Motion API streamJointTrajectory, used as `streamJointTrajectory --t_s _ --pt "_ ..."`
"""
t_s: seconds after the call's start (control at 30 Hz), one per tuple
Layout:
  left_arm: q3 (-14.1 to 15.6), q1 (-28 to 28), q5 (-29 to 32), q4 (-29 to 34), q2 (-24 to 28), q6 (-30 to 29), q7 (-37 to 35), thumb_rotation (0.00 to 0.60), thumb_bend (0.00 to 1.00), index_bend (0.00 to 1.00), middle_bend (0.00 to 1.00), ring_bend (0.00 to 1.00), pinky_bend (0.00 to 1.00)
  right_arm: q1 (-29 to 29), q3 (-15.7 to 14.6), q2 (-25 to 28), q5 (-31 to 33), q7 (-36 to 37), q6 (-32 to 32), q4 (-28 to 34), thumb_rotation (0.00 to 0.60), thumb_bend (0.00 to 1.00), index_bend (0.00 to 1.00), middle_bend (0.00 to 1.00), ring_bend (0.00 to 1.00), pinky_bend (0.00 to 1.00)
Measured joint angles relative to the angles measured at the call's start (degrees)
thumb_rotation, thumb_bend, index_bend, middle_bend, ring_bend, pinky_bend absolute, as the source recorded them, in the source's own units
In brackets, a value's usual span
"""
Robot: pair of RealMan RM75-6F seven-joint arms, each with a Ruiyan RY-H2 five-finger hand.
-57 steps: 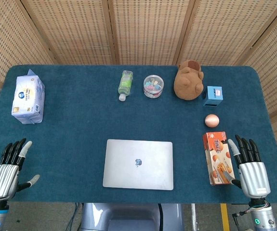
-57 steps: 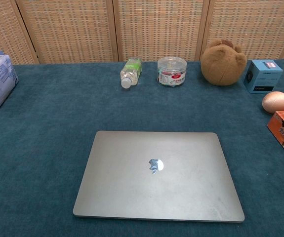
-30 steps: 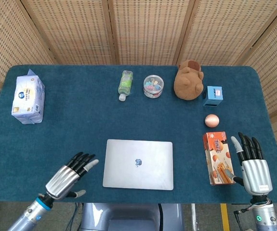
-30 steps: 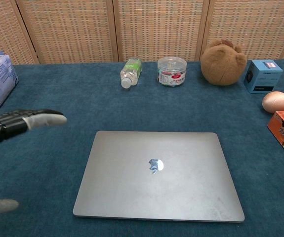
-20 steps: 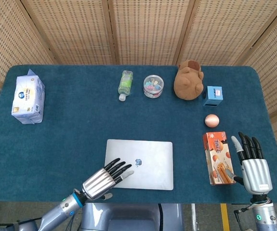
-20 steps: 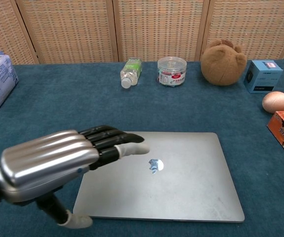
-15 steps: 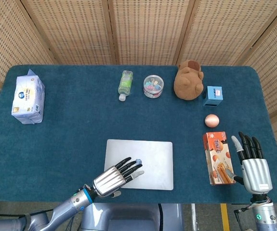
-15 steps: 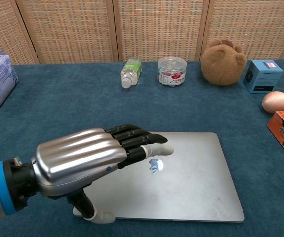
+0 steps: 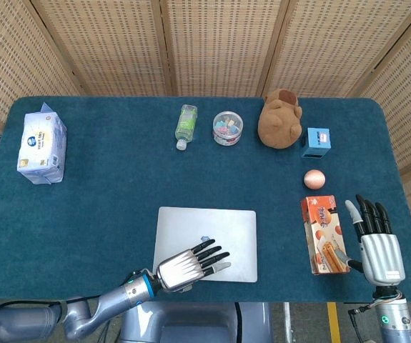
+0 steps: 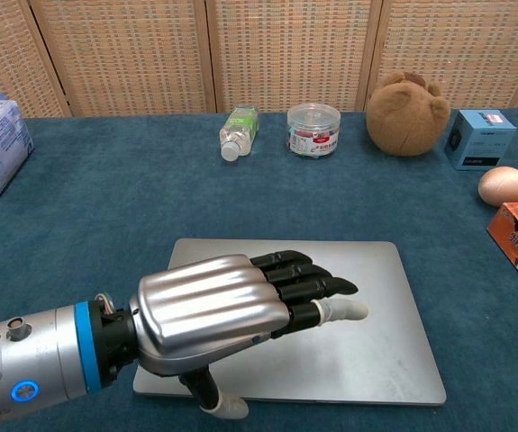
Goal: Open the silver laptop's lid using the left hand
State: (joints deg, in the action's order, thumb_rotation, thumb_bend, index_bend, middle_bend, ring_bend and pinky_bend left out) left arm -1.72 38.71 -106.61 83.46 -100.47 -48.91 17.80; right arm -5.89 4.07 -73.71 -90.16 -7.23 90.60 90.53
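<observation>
Silver laptop [image 9: 206,243] lies shut and flat on the blue counter [image 9: 112,186], near the front edge and about midway across; in the chest view the lid [image 10: 380,324] shows bare at the right and along the back. The left hand [image 9: 189,265] reaches in from the front left, palm down over the lid's front left part, fingers [image 10: 308,281] stretched out straight and a little apart, grasping nothing; its thumb [image 10: 222,405] hangs below the palm at the laptop's front edge, though whether it touches that edge is hard to tell from either view. The right hand [image 9: 378,246] is held above the counter at the far right, fingers straight and spread, empty; just beside it, to the inside, lies an orange snack box [image 9: 324,234], with a small pinkish ball [image 9: 314,178] behind that. Along the back of the counter stand a blue box [image 9: 317,141], a brown plush toy [image 9: 280,118], a clear round tub [image 9: 227,127] with coloured bits inside, and a small bottle [image 9: 185,125] lying on its side; a pack of tissues [image 9: 42,147] sits well apart at the far left.
</observation>
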Motion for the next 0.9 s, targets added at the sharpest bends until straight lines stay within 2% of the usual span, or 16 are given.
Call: streamJointTrajectory --t_s 0.33,0.9 --pt "1.36 2.5 -0.62 -7.02 -5.45 -1.6 -1.22 0.6 0.0 0.0 0.0 0.0 0.0 -0.05 0.15 0.32 0.35 0.68 -0.66 0.15 0.6 0.0 0.0 0.0 0.0 0.0" --pt "0.6 4.41 2.83 -10.14 -9.58 -1.82 2.48 0.6 0.0 0.0 0.0 0.0 0.0 -0.06 0.45 0.88 0.93 1.89 -1.38 0.37 0.6 0.0 0.0 0.0 0.0 0.0"
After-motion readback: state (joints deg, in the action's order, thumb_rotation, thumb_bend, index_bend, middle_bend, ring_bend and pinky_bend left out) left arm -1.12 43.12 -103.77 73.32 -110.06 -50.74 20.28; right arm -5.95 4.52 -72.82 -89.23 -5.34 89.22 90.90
